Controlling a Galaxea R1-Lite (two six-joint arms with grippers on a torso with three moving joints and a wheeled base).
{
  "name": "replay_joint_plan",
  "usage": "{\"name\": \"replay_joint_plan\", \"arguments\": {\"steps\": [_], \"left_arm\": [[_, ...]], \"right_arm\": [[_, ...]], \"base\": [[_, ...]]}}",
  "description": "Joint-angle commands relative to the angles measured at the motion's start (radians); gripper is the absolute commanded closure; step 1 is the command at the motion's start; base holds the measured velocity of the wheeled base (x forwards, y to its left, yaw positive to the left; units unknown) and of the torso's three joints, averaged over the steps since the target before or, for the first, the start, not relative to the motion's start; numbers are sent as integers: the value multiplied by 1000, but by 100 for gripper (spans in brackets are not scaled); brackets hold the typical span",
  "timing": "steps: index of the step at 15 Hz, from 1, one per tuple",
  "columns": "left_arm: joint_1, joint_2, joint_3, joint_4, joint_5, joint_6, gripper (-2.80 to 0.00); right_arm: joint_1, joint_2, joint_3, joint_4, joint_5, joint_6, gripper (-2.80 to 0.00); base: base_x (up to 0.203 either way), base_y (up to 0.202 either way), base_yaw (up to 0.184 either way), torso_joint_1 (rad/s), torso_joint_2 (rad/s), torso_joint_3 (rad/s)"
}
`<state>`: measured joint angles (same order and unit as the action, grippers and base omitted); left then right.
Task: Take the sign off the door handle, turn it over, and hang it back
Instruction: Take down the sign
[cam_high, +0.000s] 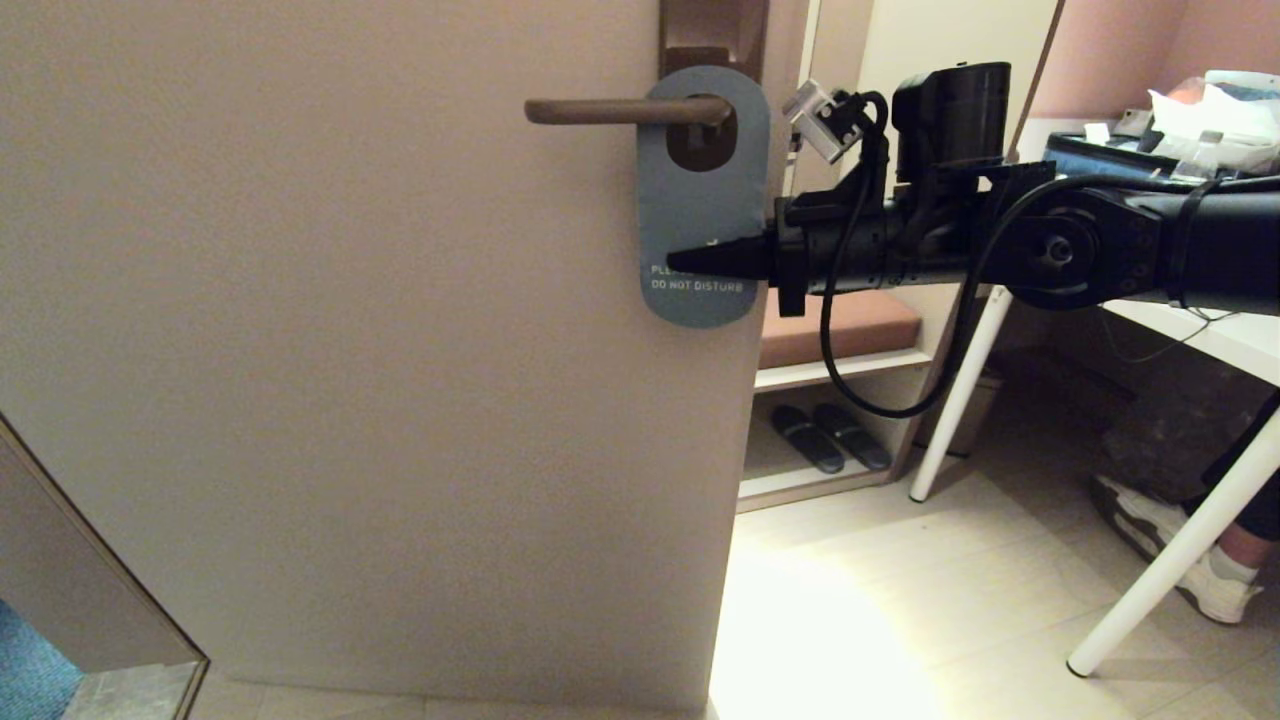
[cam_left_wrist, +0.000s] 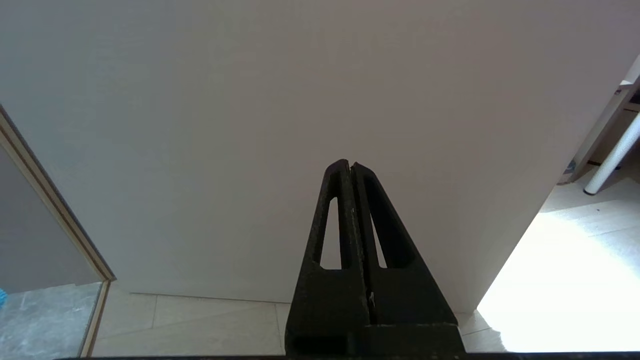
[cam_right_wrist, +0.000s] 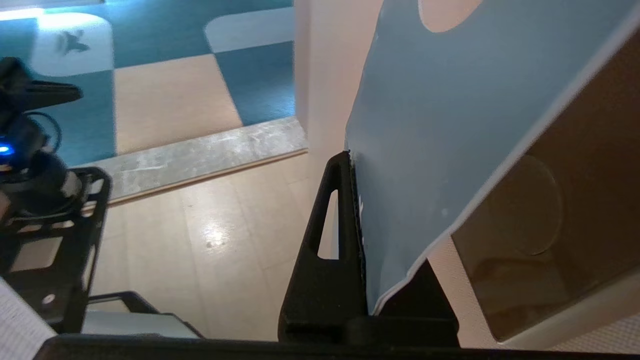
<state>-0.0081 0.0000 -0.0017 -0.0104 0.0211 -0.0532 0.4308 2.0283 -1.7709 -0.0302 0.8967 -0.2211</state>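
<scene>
The sign (cam_high: 703, 200) hangs on the door handle (cam_high: 625, 111), its oval hole looped over the lever close to the backplate (cam_high: 713, 35). Its grey-blue face looks out into the room, the white "DO NOT DISTURB" lettering reading level near the bottom. The card's long axis runs straight up and down, rounded ends at top and bottom, lying flat against the door (cam_high: 380, 350).

The right claw (cam_high: 690, 262) comes in sideways from the door's free edge and has its narrow black fingers pinched closed on the lower part of the sign, across the top line of lettering. In the right wrist view the card's edge (cam_right_wrist: 440, 125) sits between the two fingers (cam_right_wrist: 325, 240), blue face towards one of them. The right arm stretches out level behind it, a black cable drooping below.

The left claw (cam_left_wrist: 352, 167) is low down facing the bare door panel, fingers pressed together with nothing between them.

The door is pale beige and stands ajar. Past its edge are a low shelf with dark slippers (cam_high: 830, 437), a white-legged worktop (cam_high: 1190, 335) and a pale tiled floor (cam_high: 900, 600) with a bright patch of light.
</scene>
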Motion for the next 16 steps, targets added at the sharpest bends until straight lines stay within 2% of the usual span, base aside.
{"name": "replay_joint_plan", "arguments": {"steps": [1,9,12,16], "left_arm": [[0,2,0,0,0,0,0],[0,2,0,0,0,0,0],[0,2,0,0,0,0,0],[0,2,0,0,0,0,0]], "right_arm": [[9,-5,-1,-1,-24,-1,0],[78,-13,-2,-2,-273,5,0],[110,-19,-2,-3,-376,46,0],[151,-23,-1,-17,-465,88,0]], "base": [[0,0,0,0,0,0],[0,0,0,0,0,0],[0,0,0,0,0,0],[0,0,0,0,0,0]]}}
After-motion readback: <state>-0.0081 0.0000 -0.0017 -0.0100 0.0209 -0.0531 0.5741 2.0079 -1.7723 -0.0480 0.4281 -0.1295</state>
